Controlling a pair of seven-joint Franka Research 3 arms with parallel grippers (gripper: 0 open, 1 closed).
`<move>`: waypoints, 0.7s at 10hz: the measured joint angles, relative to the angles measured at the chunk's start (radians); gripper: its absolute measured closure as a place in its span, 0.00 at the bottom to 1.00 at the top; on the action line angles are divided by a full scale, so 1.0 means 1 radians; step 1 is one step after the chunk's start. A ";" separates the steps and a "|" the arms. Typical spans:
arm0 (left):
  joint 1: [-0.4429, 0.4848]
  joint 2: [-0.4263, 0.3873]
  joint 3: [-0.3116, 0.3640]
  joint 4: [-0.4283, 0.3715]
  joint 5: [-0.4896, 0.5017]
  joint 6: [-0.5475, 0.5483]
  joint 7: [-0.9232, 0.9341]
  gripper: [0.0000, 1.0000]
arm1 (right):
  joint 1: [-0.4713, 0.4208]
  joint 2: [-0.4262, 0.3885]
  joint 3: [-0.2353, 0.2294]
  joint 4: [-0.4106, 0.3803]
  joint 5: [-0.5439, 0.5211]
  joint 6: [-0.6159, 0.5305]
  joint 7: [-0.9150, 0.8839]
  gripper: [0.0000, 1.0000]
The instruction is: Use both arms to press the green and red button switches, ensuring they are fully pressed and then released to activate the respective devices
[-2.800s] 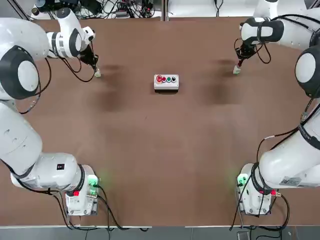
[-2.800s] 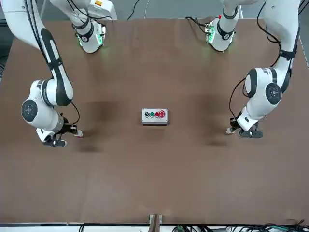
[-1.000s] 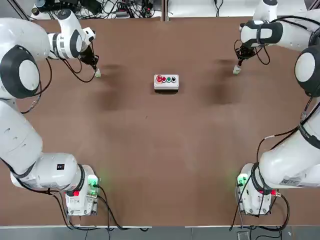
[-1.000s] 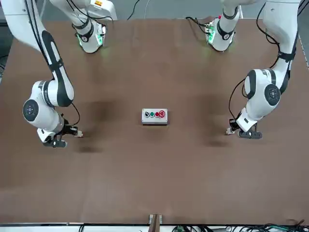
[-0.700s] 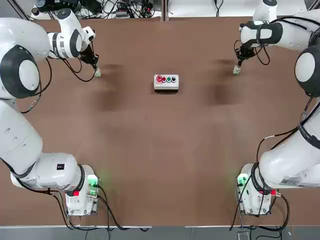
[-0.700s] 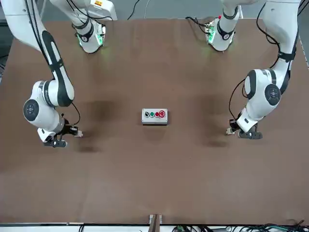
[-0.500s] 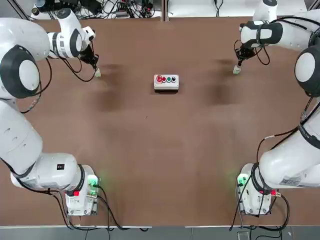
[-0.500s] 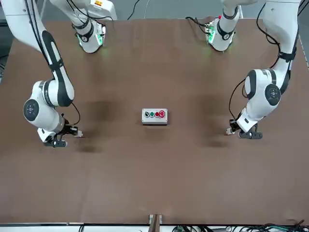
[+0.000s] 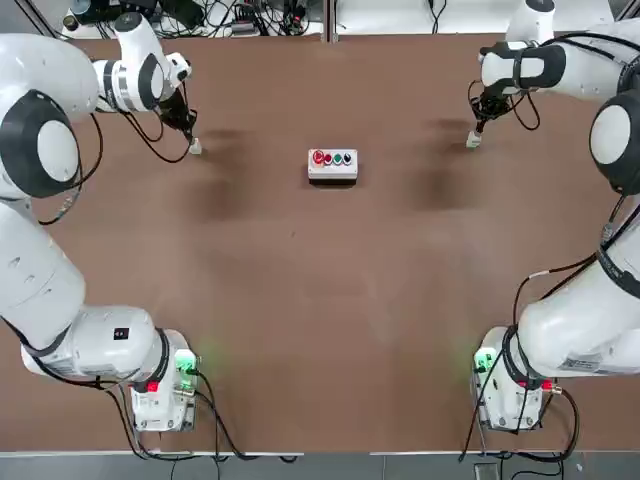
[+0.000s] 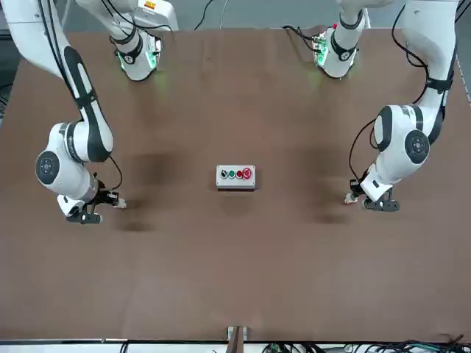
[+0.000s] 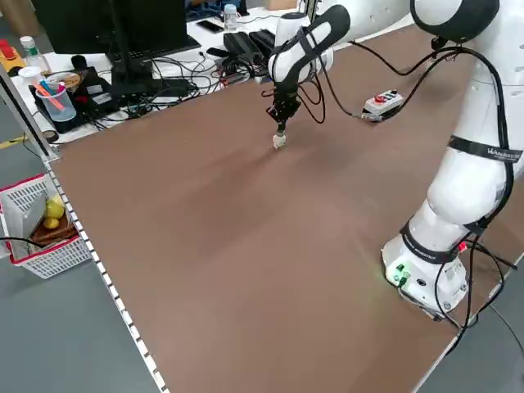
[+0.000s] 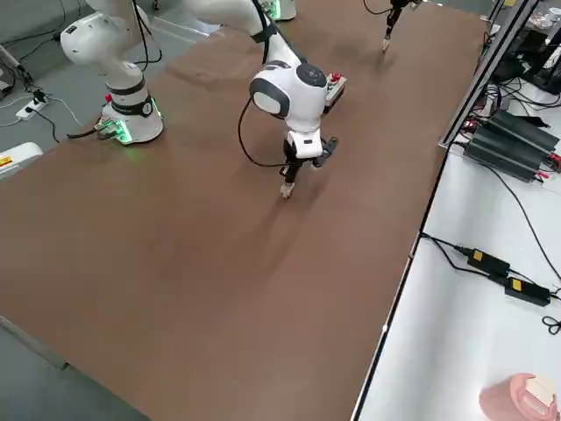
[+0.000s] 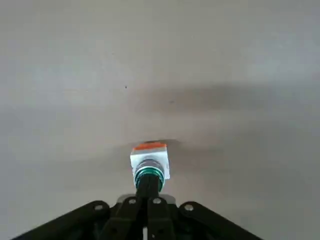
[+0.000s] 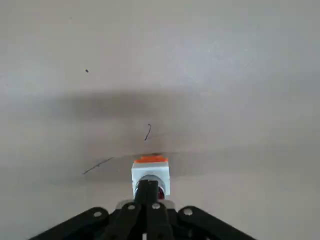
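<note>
The green switch [image 13: 150, 167] stands far left on the table [image 9: 320, 300], the red switch [image 14: 150, 176] far right, well apart, with a white button box [image 9: 332, 164] between them. Each is met from above by closed jaws: the left gripper [image 13: 148, 196] on the green cap, the right gripper [image 14: 148, 194] on the red. The switches are judged small, light, rigid and easily tipped, so nothing is gripped; a straight push on the cap centre is called for.

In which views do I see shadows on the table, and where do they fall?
Top view: soft dark patches lie on the table beside each small switch. Left wrist view: a blurred shadow band crosses the surface beyond the green switch. Right wrist view: the same beyond the red switch.
</note>
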State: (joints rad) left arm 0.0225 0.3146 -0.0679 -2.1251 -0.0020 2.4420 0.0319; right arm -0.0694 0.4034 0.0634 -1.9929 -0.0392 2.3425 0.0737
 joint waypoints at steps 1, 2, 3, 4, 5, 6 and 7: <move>0.000 0.000 0.000 0.006 0.000 -0.003 0.000 0.99 | 0.000 0.000 0.000 0.000 0.000 0.000 0.000 0.99; 0.000 -0.001 0.000 0.022 0.000 -0.024 0.000 0.99 | 0.000 0.000 0.000 0.001 0.000 -0.004 0.000 0.99; 0.000 -0.003 -0.001 0.044 0.000 -0.064 0.000 0.99 | 0.000 -0.001 0.000 0.003 0.000 -0.011 0.000 0.99; 0.000 -0.005 -0.001 0.063 0.000 -0.096 0.000 0.99 | 0.000 -0.001 0.000 0.006 0.000 -0.020 0.000 0.99; 0.000 -0.008 -0.001 0.070 0.000 -0.105 -0.001 0.99 | 0.000 -0.001 0.000 0.007 0.000 -0.024 0.000 0.99; 0.000 -0.015 -0.001 0.076 0.000 -0.105 -0.001 0.99 | 0.000 -0.001 0.000 0.008 0.000 -0.025 0.001 0.99; 0.001 -0.030 -0.001 0.084 0.000 -0.106 -0.001 0.98 | 0.000 -0.001 0.000 0.008 0.000 -0.026 0.001 0.99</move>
State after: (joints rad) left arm 0.0232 0.2843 -0.0692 -2.0413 -0.0020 2.3360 0.0307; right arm -0.0696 0.4027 0.0633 -1.9845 -0.0392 2.3167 0.0744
